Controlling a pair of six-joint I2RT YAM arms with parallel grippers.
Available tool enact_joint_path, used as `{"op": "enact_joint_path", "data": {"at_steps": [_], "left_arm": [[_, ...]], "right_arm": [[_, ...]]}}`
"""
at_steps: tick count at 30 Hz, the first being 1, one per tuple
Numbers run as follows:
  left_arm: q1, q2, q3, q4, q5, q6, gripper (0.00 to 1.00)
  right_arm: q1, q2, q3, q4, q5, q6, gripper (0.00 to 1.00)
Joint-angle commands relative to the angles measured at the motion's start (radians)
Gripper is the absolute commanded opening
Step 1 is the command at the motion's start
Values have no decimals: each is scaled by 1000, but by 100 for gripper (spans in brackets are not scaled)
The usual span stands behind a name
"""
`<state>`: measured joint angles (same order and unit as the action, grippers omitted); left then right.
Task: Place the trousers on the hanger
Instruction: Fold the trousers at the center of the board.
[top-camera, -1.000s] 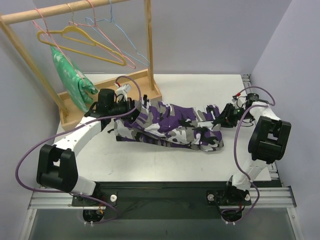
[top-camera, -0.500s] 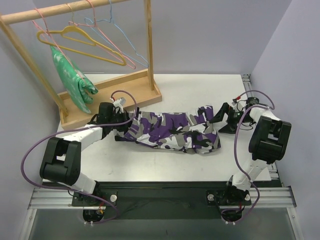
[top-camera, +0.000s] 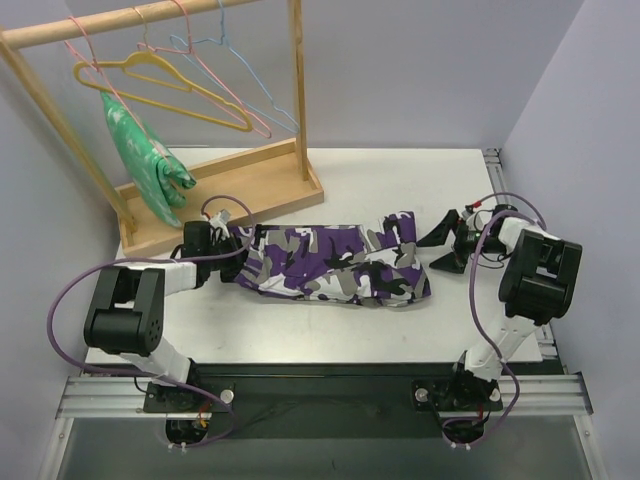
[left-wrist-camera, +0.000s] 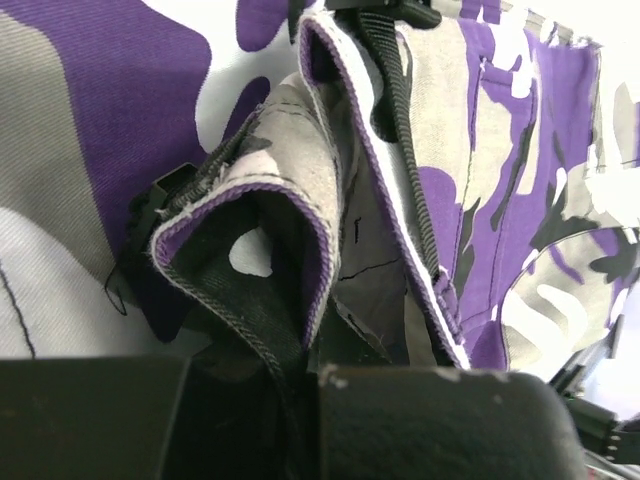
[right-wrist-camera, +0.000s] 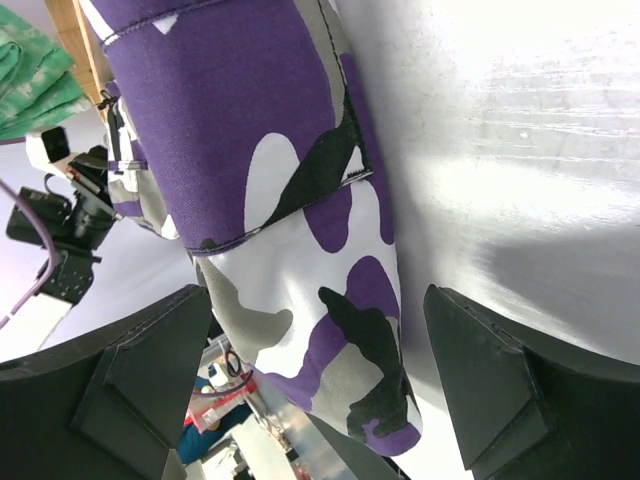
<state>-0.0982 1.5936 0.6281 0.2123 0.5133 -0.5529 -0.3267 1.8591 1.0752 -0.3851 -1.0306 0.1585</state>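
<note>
The camouflage trousers (top-camera: 340, 262) lie folded lengthwise across the middle of the table. My left gripper (top-camera: 230, 258) is shut on their waistband end at the left; up close, the bunched waistband (left-wrist-camera: 300, 200) runs down between the dark fingers (left-wrist-camera: 440, 420) of this gripper (left-wrist-camera: 310, 400). My right gripper (top-camera: 443, 246) stands open just right of the leg ends. In its wrist view the leg hem (right-wrist-camera: 330, 330) lies loose on the table ahead of that gripper (right-wrist-camera: 320, 400), touching neither finger. The yellow hanger (top-camera: 170, 85) hangs on the wooden rail at the back left.
The wooden rack stands at the back left, with its base tray (top-camera: 250, 180) and upright post (top-camera: 297, 90) close behind the trousers. A green patterned garment (top-camera: 150, 165), pink hangers (top-camera: 245, 108) and a blue hanger (top-camera: 262, 95) hang from the rail.
My right gripper opened, let go of the leg ends and drew slightly to the right. My left gripper pulled the waistband left and nearer, and the trousers settled flatter on the table.
</note>
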Motion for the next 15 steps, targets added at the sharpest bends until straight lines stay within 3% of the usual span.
{"op": "enact_joint_path", "data": {"at_steps": [1, 10, 13, 15], "left_arm": [[49, 57, -37, 200, 28, -62, 0], [61, 100, -67, 288, 76, -97, 0], [61, 106, -67, 302, 88, -102, 0], [61, 103, -68, 315, 97, -111, 0]], "right_arm": [[20, 6, -20, 3, -42, 7, 91], [149, 78, -18, 0, 12, 6, 87], [205, 110, -9, 14, 29, 21, 79], [224, 127, -8, 20, 43, 29, 68]]}}
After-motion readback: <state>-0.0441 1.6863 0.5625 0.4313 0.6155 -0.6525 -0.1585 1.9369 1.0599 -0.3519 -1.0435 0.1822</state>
